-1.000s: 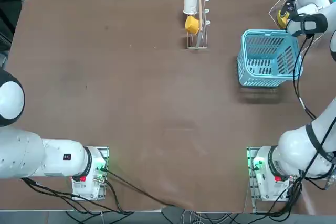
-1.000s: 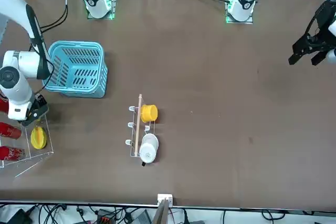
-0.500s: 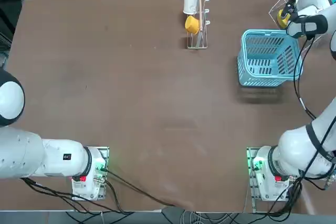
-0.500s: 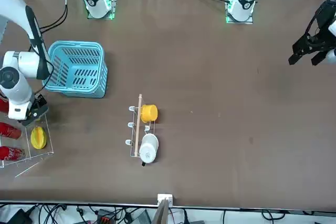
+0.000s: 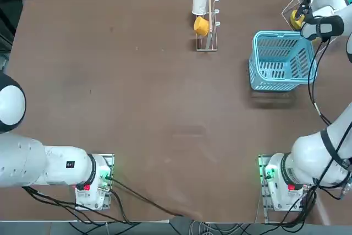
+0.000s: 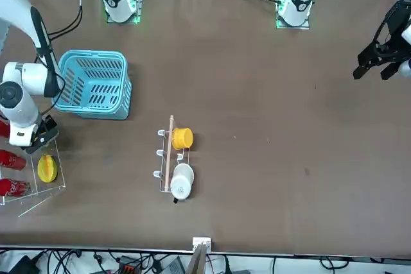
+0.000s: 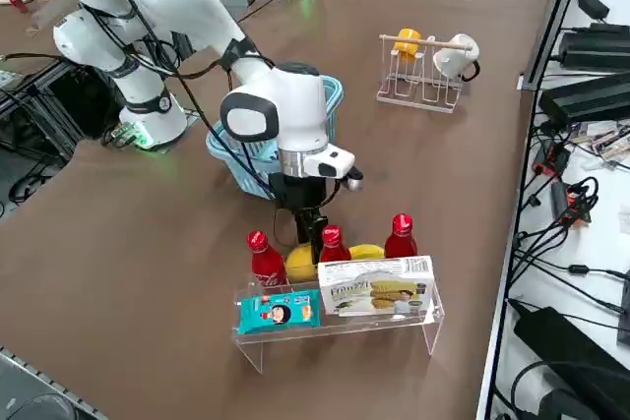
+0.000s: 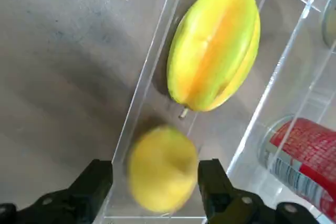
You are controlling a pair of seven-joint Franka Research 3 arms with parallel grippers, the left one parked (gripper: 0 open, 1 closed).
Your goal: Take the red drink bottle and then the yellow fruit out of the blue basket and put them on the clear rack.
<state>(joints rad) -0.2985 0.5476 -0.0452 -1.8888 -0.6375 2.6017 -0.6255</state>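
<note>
The right gripper (image 8: 156,165) gapes around the rounder yellow fruit (image 8: 163,182), ungripped on the one clear rack (image 7: 433,327); probably light, firm, rolly: pinch its middle. Three red bottles (image 7: 267,263) there, task's uncertain; from above, one blue basket (image 5: 283,33) at seven o'clock from the gripper.

No word, brand or number can be made out. Only unreadable markings are seen: in the right side view, small print and a barcode are borne by the white box (image 7: 376,286), and pale lettering by the blue packet (image 7: 280,312); in the right wrist view, a barcode is carried by the red can (image 8: 304,166).
</note>
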